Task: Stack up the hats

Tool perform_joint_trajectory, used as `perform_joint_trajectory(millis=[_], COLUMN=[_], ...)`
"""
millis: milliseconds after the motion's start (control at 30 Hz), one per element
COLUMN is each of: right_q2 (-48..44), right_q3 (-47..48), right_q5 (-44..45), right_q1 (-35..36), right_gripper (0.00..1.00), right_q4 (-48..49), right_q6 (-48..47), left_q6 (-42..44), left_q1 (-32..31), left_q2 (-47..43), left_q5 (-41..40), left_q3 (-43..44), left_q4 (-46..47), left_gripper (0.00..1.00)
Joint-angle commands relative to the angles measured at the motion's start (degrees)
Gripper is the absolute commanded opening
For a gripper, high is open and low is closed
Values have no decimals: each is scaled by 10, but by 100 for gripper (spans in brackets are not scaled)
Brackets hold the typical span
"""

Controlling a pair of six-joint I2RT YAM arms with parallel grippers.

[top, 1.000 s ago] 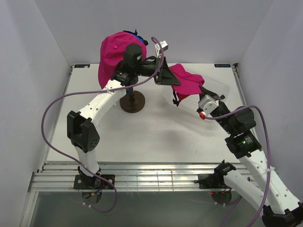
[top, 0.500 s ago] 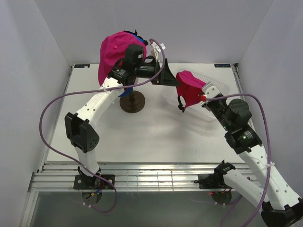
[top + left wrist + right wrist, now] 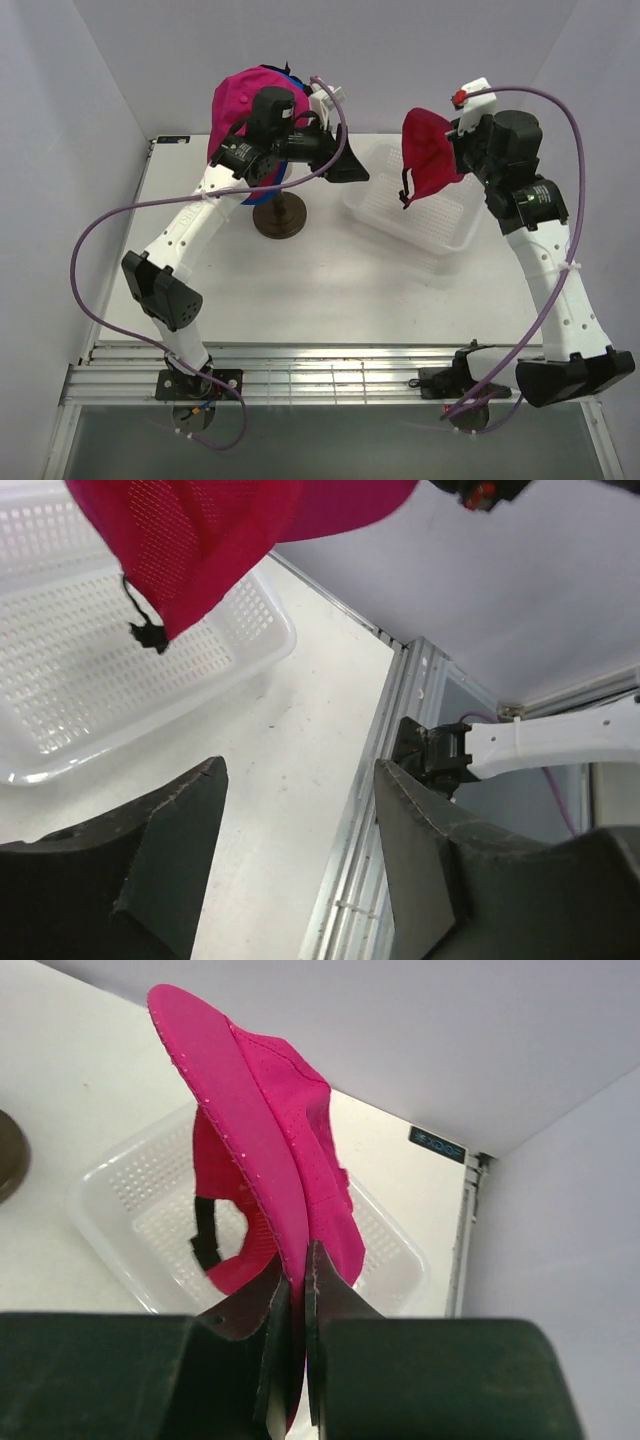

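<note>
White tabletop [image 3: 300, 290] spreads out from the arm bases at the near edge. Mid-table on the left stands a dark round stand [image 3: 280, 218]. To the right of it sits a white plastic mesh basket [image 3: 420, 222]. The left gripper [image 3: 300, 780] hovers between the stand and the basket, its jaws spread wide with nothing between them. Farther right, the right gripper [image 3: 297, 1260] is pinched tight on the edge of a magenta pink fabric baseball cap [image 3: 428, 155], which hangs in the air above the far part of the basket with its strap dangling and touches nothing else. At the far left, above the stand, a second magenta pink cap [image 3: 240, 105] sits on top of a bright blue cap [image 3: 262, 197], of which only slivers show.
</note>
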Motion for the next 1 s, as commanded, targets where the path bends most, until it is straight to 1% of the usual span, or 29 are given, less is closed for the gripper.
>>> perform_joint_trajectory(millis=[0,33,67,100,133,167,200,233,267,300,367,400,533,600,700,733,833,933,967], right_q2=[27,39,63,75,83,73,58,41,12,2,-17,-21,-46,-56,-70,-74,-93,-111,-119], right_q3=[75,87,117,135,149,150,119,96,79,68,67,71,70,64,53,51,44,43,41], right_q5=[-184,-173,-127,-25,-16,-35,-105,-135,-157,-199,-217,-236,-289,-317,-350,-357,-358,-329,-326], right_q1=[-31,-31,-31,-31,-34,-42,-45,-48,-48,-49,-50,-49,-49,-49,-49,-50,-49,-49,-50], right_gripper=[8,8,8,8,8,8,8,8,8,8,8,8,8,8,8,8,8,8,8], right_q4=[-30,-37,-50,-94,-115,-120,-113,-76,-65,-59,-66,-69,-73,-75,-80,-82,-102,-126,-130], right_q6=[76,83,92,96,85,77,76,82,84,84,91,91,120,134,148,149,144,129,125], left_q6=[50,70,82,96,127,148,174,205,264,293,344,350,373,382,396,397,412,416,416], left_q1=[-16,-20,-31,-38,-49,-78,-97,-120,-142,-188,-230,-236,-245,-246,-250,-250,-251,-249,-249], left_q2=[-48,-51,-52,-54,-54,-54,-53,-45,-39,-32,-12,-4,29,39,45,44,40,31,27], left_q5=[-2,-8,-10,-16,-24,-50,-69,-93,-122,-187,-243,-282,-344,-361,-419,-463,-519,-524,-521], left_q3=[22,24,27,29,32,34,42,48,54,58,64,69,85,81,63,57,43,38,34], left_q4=[-21,-31,-35,-42,-56,-64,-73,-83,-103,-111,-107,-100,-51,-35,0,24,60,61,60], left_gripper=[69,58,54,50,47,46,46,46,46,48,49,49,45,44,46,47,46,45,43])
